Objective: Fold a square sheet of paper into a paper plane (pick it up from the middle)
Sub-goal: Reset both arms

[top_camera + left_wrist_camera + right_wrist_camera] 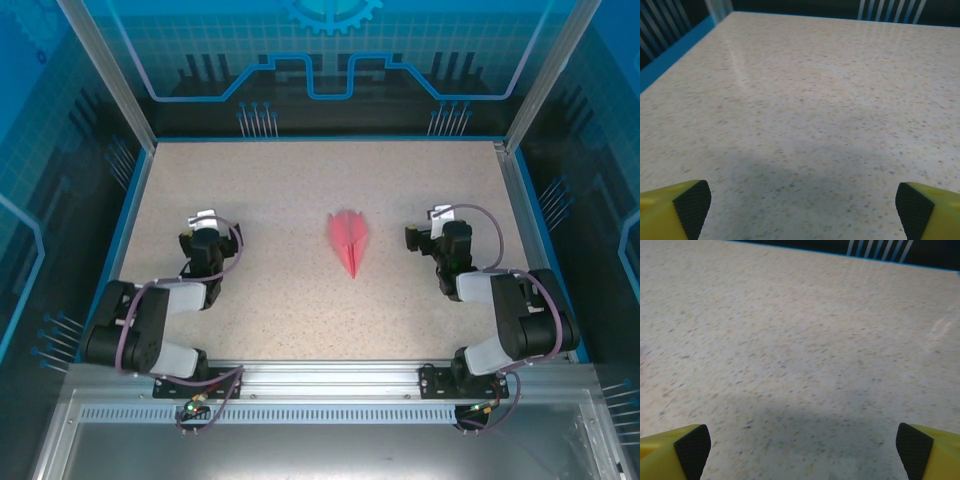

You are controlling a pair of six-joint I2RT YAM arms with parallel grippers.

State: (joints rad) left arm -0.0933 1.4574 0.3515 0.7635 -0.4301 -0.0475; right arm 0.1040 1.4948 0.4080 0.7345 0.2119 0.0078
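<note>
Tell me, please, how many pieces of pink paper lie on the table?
1: the folded paper plane lies near the middle of the table, nose pointing toward the near edge.

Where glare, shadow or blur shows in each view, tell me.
Top external: even light, the paper plane sharp, no glare on the table. Left wrist: pale glare streak far left, soft shadow ahead of the left fingers. Right wrist: similar shadow before the right fingers, faint glare far right.

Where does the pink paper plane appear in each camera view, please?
Top external: paper plane at centre, nose toward the near edge.
Left wrist: speckled table ahead of the open left gripper.
Right wrist: same table ahead of the open right gripper.
Shared landmark: table's blue edge.
</note>
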